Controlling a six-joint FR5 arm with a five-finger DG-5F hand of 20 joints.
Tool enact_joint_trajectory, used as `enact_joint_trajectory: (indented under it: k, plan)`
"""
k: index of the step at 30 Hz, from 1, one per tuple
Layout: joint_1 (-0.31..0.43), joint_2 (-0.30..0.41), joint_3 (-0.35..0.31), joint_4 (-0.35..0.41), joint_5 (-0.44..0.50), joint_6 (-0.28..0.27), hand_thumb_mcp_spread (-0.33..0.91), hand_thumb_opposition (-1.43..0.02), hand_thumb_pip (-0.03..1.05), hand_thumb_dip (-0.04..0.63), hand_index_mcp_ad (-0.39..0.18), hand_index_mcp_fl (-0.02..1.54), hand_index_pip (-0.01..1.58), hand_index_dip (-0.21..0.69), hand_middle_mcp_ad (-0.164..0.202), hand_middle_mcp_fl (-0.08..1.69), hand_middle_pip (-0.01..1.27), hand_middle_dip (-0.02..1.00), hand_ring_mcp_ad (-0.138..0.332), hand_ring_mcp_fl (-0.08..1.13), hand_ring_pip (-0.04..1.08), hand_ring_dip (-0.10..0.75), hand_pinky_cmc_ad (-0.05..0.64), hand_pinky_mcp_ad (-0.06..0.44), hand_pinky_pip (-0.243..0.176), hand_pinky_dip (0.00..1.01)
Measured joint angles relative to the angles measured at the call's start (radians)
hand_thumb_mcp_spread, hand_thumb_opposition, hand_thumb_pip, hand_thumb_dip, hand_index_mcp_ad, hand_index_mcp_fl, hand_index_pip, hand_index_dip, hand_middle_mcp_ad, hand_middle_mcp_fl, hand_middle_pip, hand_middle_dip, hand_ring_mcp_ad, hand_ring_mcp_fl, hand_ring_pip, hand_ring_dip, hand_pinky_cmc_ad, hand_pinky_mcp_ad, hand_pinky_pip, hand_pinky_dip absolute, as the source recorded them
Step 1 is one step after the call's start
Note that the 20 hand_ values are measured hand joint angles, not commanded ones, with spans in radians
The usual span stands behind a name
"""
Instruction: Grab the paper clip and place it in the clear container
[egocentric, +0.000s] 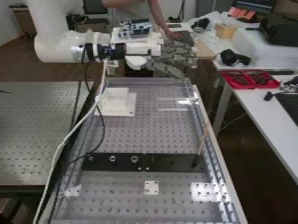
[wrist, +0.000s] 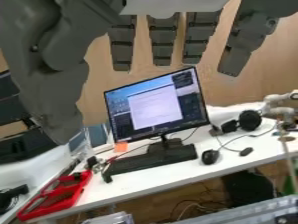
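My hand is raised beyond the far end of the perforated bench, with its dark grey fingers extended. In the wrist view the hand has straight, spread fingers and a thumb apart from them, nothing between them. Pale, see-through edges on the bench's far right part may be the clear container; I cannot tell for sure. A thin dark mark lies on the near part of the bench, too small to identify.
A white block stands on the bench's far left part. A black bar crosses the bench, and a small white plate lies nearer. Cables hang along the left edge. Red trays sit on the right table.
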Motion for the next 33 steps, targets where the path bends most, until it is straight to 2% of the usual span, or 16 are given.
enact_joint_trajectory:
  k: [6, 16, 33]
  plan:
    - [-0.055, 0.083, -0.004, -0.071, -0.023, -0.061, 0.27, -0.74, 0.57, 0.223, -0.138, 0.14, 0.16, 0.094, 0.075, 0.00, 0.13, 0.19, 0.120, 0.00, 0.11, 0.110, 0.363, 0.278, -0.105, 0.48]
    - [-0.115, 0.125, 0.026, -0.165, -0.047, -0.119, 0.27, -0.75, 0.53, 0.218, -0.127, 0.15, 0.12, 0.122, 0.072, 0.00, 0.13, 0.19, 0.117, 0.00, 0.11, 0.110, 0.363, 0.278, -0.105, 0.48]
    - [-0.181, 0.159, 0.018, -0.191, -0.040, -0.170, 0.26, -0.73, 0.52, 0.188, -0.126, 0.11, 0.10, 0.145, 0.075, 0.00, 0.13, 0.19, 0.120, 0.00, 0.10, 0.112, 0.384, 0.279, -0.105, 0.48]
